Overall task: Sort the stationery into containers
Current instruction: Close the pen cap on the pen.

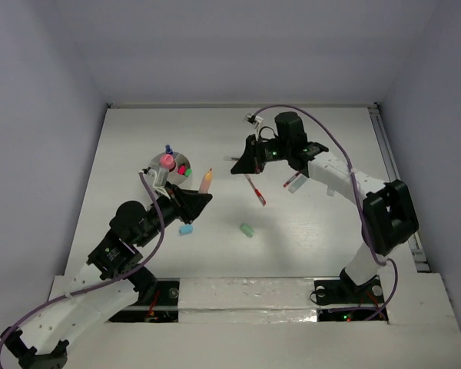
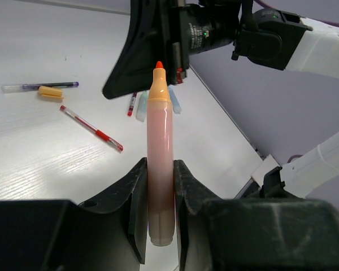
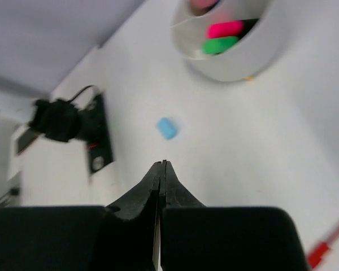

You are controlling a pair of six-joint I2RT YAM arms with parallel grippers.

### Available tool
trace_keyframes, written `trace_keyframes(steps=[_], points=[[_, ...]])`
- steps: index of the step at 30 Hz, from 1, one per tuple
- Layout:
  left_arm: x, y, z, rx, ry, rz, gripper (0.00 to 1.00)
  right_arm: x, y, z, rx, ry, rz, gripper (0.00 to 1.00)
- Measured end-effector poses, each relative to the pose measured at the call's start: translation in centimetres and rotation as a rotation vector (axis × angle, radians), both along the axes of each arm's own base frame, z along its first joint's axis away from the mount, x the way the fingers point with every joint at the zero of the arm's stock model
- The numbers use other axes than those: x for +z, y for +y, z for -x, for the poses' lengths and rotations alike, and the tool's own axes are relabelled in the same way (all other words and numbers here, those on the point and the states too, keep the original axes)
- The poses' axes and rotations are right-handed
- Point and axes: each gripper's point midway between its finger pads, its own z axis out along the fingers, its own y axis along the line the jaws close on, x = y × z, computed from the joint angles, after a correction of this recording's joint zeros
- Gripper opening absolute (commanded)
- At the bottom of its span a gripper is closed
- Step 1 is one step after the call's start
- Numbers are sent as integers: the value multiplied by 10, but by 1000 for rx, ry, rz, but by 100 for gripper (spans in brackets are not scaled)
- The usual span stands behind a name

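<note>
My left gripper (image 1: 202, 198) is shut on an orange marker (image 1: 207, 181), lifted off the table, its tip pointing away from the jaws (image 2: 160, 158). The white cup (image 1: 171, 165) stands just left of it and holds a pink marker (image 3: 226, 28) and a green marker (image 3: 220, 45). My right gripper (image 1: 237, 167) hovers at mid table, shut with nothing between its fingers (image 3: 163, 169). A red pen (image 1: 255, 190) lies below it. A light-blue eraser (image 1: 187, 228) and a mint eraser (image 1: 247, 230) lie on the near part of the table.
A whitish pen (image 1: 293, 182) lies under the right arm. In the left wrist view a clear pen with purple ink (image 2: 39, 86) and an orange cap (image 2: 50, 92) lie farther back. A rail (image 1: 386, 157) runs along the table's right edge.
</note>
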Motion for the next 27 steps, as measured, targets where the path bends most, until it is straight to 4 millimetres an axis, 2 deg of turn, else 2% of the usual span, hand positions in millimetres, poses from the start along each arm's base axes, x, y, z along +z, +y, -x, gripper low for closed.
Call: trace_keyframes(steps=[2,3,4,7,12,16,19,22,27], points=[[0,1,0,4,-1,1,0,-11,-2,-23,-94,-44,65,1],[0,1,0,4,0,0,0,-17,-4,-34,-136,-69,97,5],[0,1,0,4,0,0,0,-24,-7,-45,-186,-96,138,17],[0,1,-1,6,-1,1,0,-43,-16,-74,-277,-170,244,33],[7,3,1,6,-12,7,0,-91,-30,-114,-364,-272,450,35],[29,6,4,8,-58,14,0,-128,-39,-130,-376,-302,599,38],[47,11,4,21,-107,17,0,-144,-44,-142,-378,-330,688,43],[53,15,3,42,-132,7,0,-152,-44,-152,-378,-366,748,45],[45,20,-1,69,-122,-33,0,-154,-42,-156,-365,-421,807,47]])
